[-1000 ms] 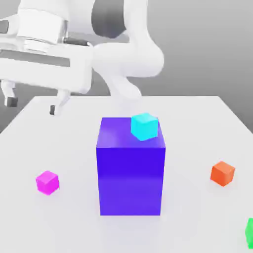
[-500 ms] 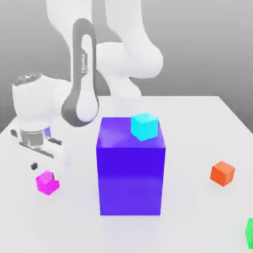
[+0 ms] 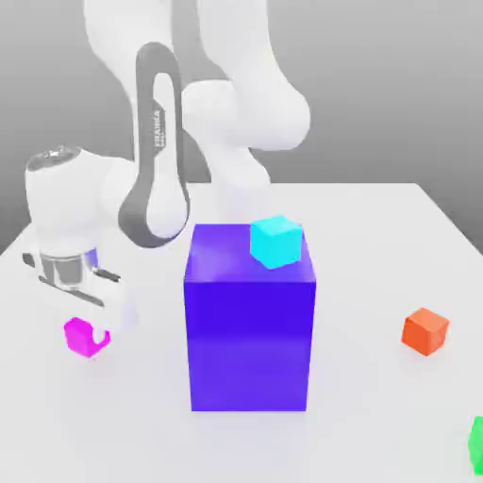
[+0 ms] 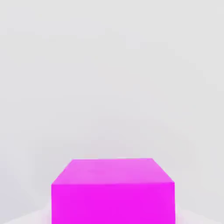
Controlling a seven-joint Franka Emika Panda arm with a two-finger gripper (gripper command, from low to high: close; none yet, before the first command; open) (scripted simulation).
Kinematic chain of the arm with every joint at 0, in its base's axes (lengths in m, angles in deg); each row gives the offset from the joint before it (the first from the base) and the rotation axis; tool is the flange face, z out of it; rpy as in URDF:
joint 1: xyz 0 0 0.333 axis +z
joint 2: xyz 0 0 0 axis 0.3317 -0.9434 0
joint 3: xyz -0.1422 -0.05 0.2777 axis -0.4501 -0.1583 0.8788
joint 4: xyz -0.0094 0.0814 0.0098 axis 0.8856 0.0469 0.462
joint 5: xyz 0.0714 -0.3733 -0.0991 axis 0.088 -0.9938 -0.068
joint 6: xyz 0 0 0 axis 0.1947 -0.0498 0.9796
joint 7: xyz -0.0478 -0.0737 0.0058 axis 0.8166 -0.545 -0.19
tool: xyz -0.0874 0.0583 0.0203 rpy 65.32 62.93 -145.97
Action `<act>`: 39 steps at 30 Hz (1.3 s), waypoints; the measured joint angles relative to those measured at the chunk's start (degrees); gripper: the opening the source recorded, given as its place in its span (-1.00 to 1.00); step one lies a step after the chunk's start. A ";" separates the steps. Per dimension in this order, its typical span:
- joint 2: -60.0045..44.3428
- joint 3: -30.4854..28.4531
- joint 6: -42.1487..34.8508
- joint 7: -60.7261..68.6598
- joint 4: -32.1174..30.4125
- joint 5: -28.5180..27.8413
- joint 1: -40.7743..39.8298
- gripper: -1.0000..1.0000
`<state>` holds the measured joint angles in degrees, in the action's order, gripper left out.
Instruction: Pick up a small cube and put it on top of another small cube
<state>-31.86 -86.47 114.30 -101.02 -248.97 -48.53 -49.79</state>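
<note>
A white Franka arm stands over a white tabletop (image 3: pixel 377 236), and in the last half second its gripper (image 3: pixel 87 332) has dropped from just above the small magenta cube (image 3: pixel 83 336) to the cube's own level, so the hand body now covers the cube's upper right part in the exterior view. A second ago the hand was high and well away, so the approach looks finished and the cube is already grasped and the lift has begun. A large glossy blue-violet block (image 3: pixel 250 330) sits at the middle of the table, with a small cyan cube (image 3: pixel 275 241) resting on its top at about one o'clock. A small orange cube (image 3: pixel 425 331) lies at three o'clock from the block, and a small green cube (image 3: pixel 477 443) sits at the frame edge near five o'clock. The magenta cube is held just off the table at nine o'clock from the block. In the hand view the magenta cube (image 4: pixel 113 190) sits centred and very close. The jaws have closed on it.
</note>
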 joint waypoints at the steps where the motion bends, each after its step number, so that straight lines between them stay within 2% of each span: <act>1: 0.14 0.22 -1.64 0.20 1.11 -0.05 0.26 -1.00; 5: -2.96 3.26 -7.89 5.32 8.27 0.86 2.19 -1.00; 11: -8.07 11.62 -14.31 18.00 17.61 -2.61 7.84 -1.00; 29: -14.97 36.36 -22.40 55.28 31.72 -16.02 25.75 -1.00; 33: -20.76 39.06 -20.46 61.78 35.85 -22.79 31.78 -1.00; 34: -23.83 38.56 -19.04 62.69 37.45 -25.73 34.19 1.00; 39: -23.83 38.56 -19.04 62.69 37.45 -25.72 34.19 1.00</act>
